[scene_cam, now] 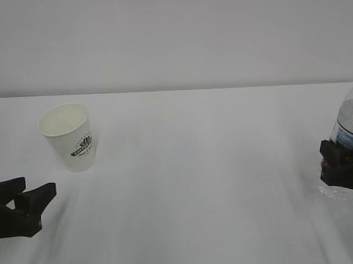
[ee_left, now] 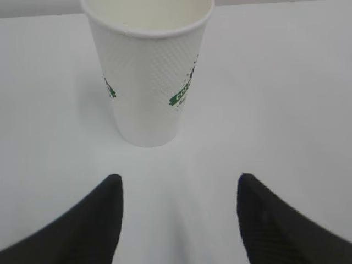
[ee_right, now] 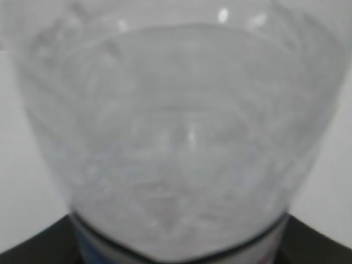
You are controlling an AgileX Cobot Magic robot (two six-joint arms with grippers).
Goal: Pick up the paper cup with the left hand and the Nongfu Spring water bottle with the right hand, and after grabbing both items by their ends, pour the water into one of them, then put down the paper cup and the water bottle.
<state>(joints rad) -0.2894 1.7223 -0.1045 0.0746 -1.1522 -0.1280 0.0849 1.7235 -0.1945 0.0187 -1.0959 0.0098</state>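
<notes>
The small white tapered paper cup [scene_cam: 69, 136] with a dark green printed logo and dimpled sides stands upright on the white desk [scene_cam: 201, 177], left of centre, open and apparently empty. The black left end effector [ee_left: 179, 220] sits just short of it, fingers spread, touching nothing. The clear plastic water bottle [scene_cam: 349, 132] is cut by the exterior view's right edge, where the black right end effector [scene_cam: 342, 169] is clamped on its body. Only the right wrist view shows the bottle [ee_right: 176, 137] up close: blurred, filling the frame, with clear water [ee_right: 176, 181] inside. Only the left wrist view reveals the cup's [ee_left: 149, 71] texture.
</notes>
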